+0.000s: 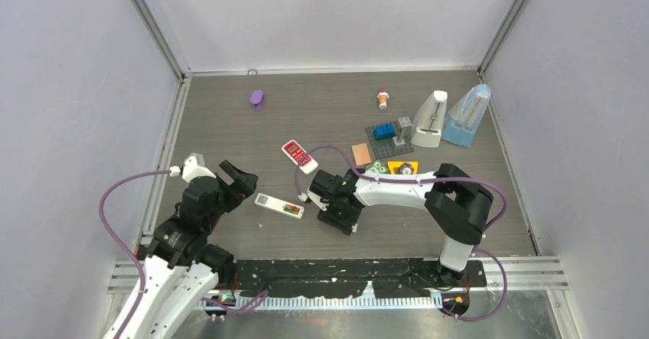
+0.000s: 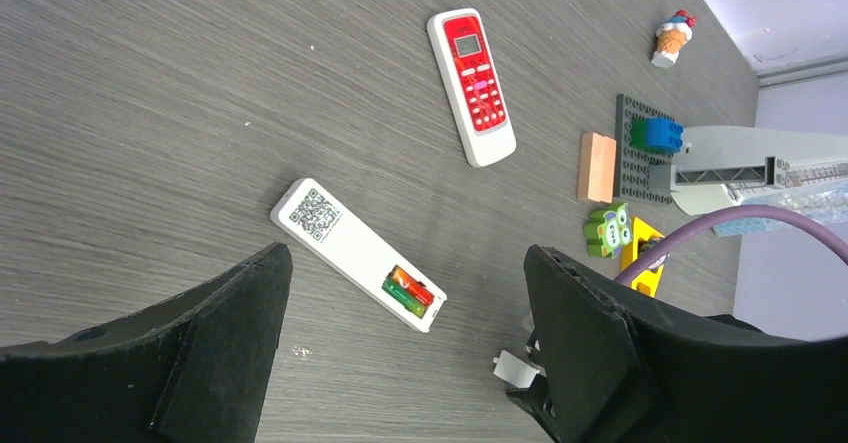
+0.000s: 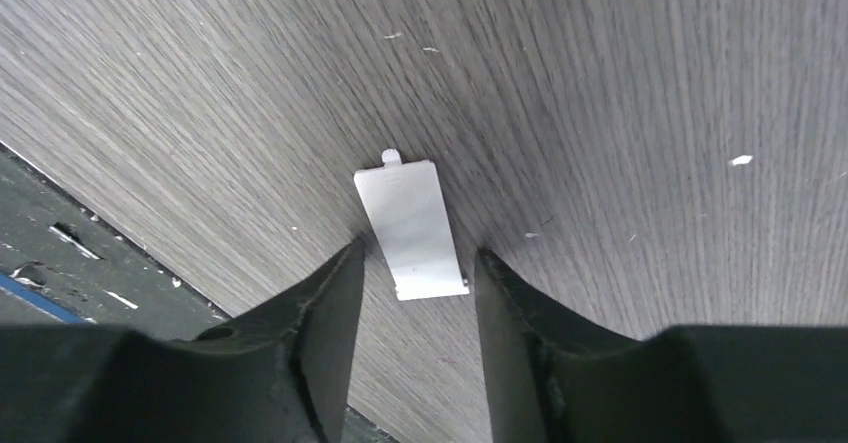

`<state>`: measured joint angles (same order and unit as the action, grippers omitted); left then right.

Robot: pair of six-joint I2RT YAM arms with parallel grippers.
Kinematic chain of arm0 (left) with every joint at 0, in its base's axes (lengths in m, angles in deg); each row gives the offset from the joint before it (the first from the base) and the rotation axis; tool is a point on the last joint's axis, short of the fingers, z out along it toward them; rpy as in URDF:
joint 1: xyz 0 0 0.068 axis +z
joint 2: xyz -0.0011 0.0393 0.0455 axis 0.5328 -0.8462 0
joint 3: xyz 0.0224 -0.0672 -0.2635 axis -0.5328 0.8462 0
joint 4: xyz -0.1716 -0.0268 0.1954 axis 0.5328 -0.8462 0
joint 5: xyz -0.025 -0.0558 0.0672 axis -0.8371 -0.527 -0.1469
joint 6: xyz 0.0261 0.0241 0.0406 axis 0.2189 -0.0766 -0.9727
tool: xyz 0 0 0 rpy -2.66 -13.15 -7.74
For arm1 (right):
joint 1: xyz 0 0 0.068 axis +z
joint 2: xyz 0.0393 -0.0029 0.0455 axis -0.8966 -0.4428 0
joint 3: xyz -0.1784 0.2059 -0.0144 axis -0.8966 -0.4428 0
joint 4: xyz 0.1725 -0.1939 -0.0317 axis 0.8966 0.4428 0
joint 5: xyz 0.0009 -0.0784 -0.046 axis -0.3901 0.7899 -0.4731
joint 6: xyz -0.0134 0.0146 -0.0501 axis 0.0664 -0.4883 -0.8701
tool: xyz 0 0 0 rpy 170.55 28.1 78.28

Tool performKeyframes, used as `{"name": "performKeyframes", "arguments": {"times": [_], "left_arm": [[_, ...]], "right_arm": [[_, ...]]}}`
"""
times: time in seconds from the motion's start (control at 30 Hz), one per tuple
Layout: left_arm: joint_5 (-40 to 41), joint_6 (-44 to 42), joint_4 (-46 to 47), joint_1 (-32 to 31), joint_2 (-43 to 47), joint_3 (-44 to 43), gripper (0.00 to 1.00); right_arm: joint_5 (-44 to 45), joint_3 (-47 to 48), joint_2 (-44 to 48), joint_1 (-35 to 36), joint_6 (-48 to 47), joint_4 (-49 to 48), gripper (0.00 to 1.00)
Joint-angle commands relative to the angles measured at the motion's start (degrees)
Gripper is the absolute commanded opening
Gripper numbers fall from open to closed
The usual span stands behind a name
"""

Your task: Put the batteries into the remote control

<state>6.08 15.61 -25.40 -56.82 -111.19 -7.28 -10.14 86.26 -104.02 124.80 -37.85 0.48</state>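
Observation:
The white remote control (image 1: 278,206) lies back up between the two arms, its battery bay uncovered. Two batteries (image 2: 410,291), one green and one red-orange, sit side by side in the bay. My left gripper (image 1: 237,180) hovers open just left of the remote; in the left wrist view the remote (image 2: 340,238) lies between its wide-spread fingers. The flat white battery cover (image 3: 412,228) lies on the table right of the remote. My right gripper (image 3: 415,263) is down at the table, its fingertips just off the cover's two long edges.
A red-and-white remote (image 1: 299,156) lies behind the white one. Further back right are an orange block (image 1: 361,154), a green owl toy (image 1: 375,169), a grey brick plate (image 1: 389,134), two metronomes (image 1: 431,118), an ice-cream toy (image 1: 383,98) and a purple object (image 1: 257,98).

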Motion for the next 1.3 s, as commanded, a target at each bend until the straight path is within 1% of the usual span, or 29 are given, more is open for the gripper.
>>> {"name": "performKeyframes", "arguments": {"times": [0.0, 0.03, 0.23, 0.27, 0.37, 0.57, 0.67, 0.77, 0.87, 0.9, 0.97, 1.03, 1.17, 1.27], "left_arm": [[1.4, -1.7, 0.0, 0.4, -0.2, -1.5, 0.88], [1.2, -1.8, 0.1, 0.3, -0.4, -1.5, 0.88], [-1.5, -2.7, 1.7, 0.4, -0.5, -0.5, 0.88], [-2.3, -2.6, 2.0, 0.4, -0.5, -0.2, 0.88], [-6.0, -2.4, 3.5, 0.5, -0.1, 1.5, 0.88], [-18.0, -0.8, 9.4, 0.5, -0.2, 7.1, 0.82], [-17.2, 0.2, 7.0, 0.6, -1.2, 7.5, 0.81], [-11.8, 1.0, 3.1, 1.5, -2.3, 5.8, 0.81], [-11.5, 0.7, 3.1, 4.4, -4.0, 4.7, 0.81], [-12.3, 0.2, 3.9, 6.4, -4.9, 4.7, 0.81], [-15.6, -0.6, 5.5, 10.3, -7.8, 4.8, 0.81], [-21.3, -1.5, 7.4, 14.5, -10.8, 5.5, 0.8], [-29.4, -2.1, 12.3, 21.6, -16.2, 7.7, 0.78], [-32.5, -1.5, 16.0, 25.8, -18.6, 9.5, 0.77]], "right_arm": [[-1.6, 0.3, -2.2, 0.3, -1.3, 1.8, 0.46], [-1.6, 0.3, -2.3, 0.3, -0.9, 1.8, 0.41], [0.6, 0.2, -1.9, 0.4, 2.1, 0.3, 0.28], [2.0, 0.1, -1.2, 0.4, 2.5, -0.8, 0.26], [4.6, -0.8, 1.7, 0.4, 4.3, -4.3, 0.25], [3.9, -3.5, 10.2, 0.6, 6.3, -10.0, 0.25], [3.7, -2.9, 11.6, 0.8, 6.3, -10.4, 0.25], [4.1, 0.3, 10.0, 1.3, 6.1, -9.2, 0.26], [4.9, 3.9, 7.4, 2.2, 5.8, -8.0, 0.26], [5.0, 5.8, 5.9, 2.7, 5.7, -7.6, 0.26], [5.6, 8.8, 3.4, 3.4, 5.9, -6.9, 0.26], [6.0, 12.0, 1.0, 3.8, 6.5, -6.1, 0.26], [5.9, 18.0, -3.8, 4.5, 7.0, -4.8, 0.26], [5.9, 22.0, -7.3, 5.2, 6.4, -3.6, 0.27]]}}
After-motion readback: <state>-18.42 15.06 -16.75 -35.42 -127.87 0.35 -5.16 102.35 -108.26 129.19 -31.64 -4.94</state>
